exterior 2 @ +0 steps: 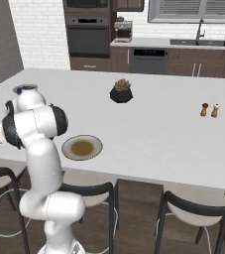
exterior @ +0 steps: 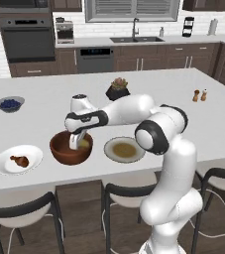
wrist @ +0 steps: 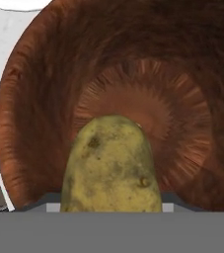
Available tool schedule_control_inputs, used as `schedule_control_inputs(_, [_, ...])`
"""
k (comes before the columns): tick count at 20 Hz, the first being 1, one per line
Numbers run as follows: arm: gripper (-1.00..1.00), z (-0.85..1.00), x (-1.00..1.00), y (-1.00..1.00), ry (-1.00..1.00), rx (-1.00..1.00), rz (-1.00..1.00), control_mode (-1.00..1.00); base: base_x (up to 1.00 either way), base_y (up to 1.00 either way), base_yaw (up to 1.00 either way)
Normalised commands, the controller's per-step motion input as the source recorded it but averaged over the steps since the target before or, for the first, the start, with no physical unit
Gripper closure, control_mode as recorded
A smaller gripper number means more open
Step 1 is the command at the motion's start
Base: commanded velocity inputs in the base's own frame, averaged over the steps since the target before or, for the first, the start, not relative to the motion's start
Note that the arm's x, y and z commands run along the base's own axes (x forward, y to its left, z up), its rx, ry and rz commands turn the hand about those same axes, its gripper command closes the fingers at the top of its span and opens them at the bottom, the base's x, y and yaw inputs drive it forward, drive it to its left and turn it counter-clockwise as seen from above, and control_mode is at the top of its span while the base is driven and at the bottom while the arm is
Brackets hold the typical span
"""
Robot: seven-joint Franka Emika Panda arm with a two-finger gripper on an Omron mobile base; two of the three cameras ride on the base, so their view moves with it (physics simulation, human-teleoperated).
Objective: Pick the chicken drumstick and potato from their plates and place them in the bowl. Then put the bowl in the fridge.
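Hidden: the fingertips are covered by the potato (wrist: 112,165) in the hand view, and the bowl (exterior: 71,148) is masked by the arm in the right base view
Fingers: the fingers (exterior: 76,142) are seen partly parted and closed on the potato, which is held inside the wooden bowl, above its floor
Arm: bent low over the table (exterior: 44,99), hand pointed down into the bowl
Drumstick: the chicken drumstick (exterior: 19,160) is lying on the white plate (exterior: 5,166), left of the bowl
Other plate: the grey-rimmed plate (exterior: 124,149) is set right of the bowl

The arm reaches forward and left, elbow bent, its gripper (exterior: 77,144) pointing down, clamped on something.
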Motion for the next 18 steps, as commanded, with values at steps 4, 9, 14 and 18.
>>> schedule_control_inputs(4, [1.0, -0.28, 0.25, 0.01, 0.0, 0.0, 0.0, -1.0, 0.0, 0.0, 0.0])
schedule_control_inputs(9, [-1.0, -0.27, 0.32, 0.17, 0.0, -0.02, 0.0, -1.0, 0.0, 0.0, 0.0])
schedule_control_inputs(14, [-1.0, -0.11, 0.18, 0.06, 0.0, 0.0, 0.0, -1.0, 0.0, 0.0, 0.0])
schedule_control_inputs(18, [-1.0, 0.0, -0.04, 0.0, -0.05, 0.0, 0.0, -1.0, 0.0, 0.0, 0.0])
